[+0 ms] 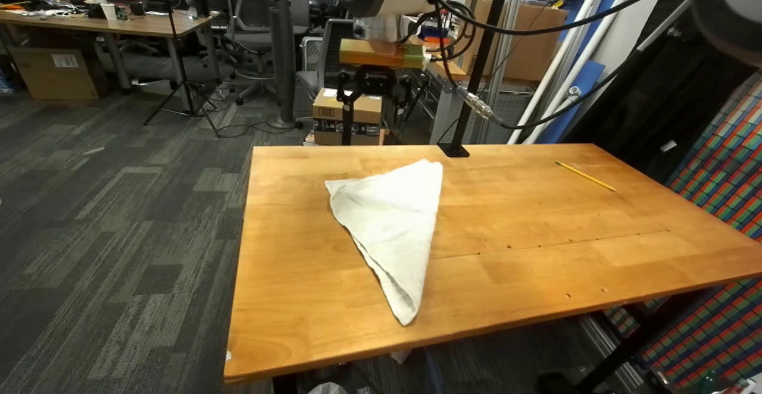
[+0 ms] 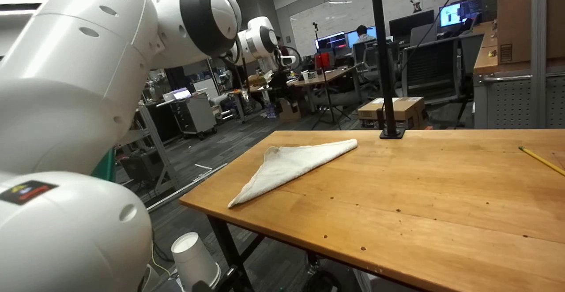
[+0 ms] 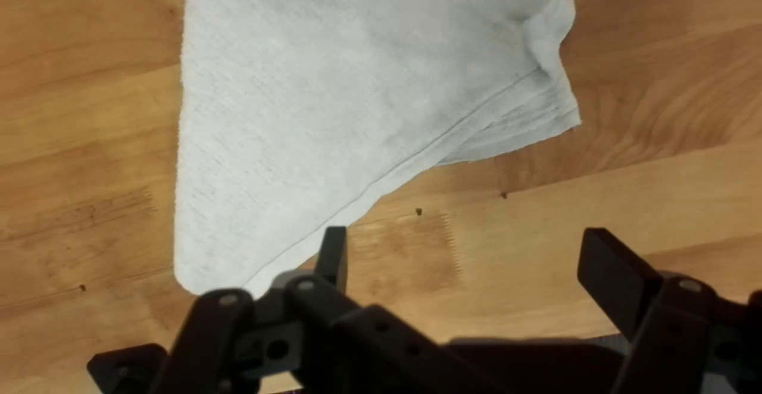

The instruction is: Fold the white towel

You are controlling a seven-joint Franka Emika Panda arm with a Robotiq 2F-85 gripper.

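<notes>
The white towel [image 1: 396, 221] lies on the wooden table, folded over into a rough triangle. It also shows in an exterior view [image 2: 291, 164], with its narrow tip toward the table's near left corner. In the wrist view the towel [image 3: 345, 102] fills the upper left. A seam runs along its slanted edge, and a lower layer sticks out at the right. My gripper [image 3: 464, 233] is open and empty, its fingers wide apart. In an exterior view the gripper [image 1: 372, 123] hangs above and beyond the table's far edge. It shows small and dark in an exterior view [image 2: 282, 91].
The wooden table [image 1: 506, 287] carries a yellow pencil [image 1: 585, 176], also visible in an exterior view [image 2: 543, 161]. A black pole [image 1: 455, 150] stands at the table's far edge. Cardboard boxes [image 1: 348, 108] sit on the floor beyond. A cable [image 1: 536, 28] hangs along the arm.
</notes>
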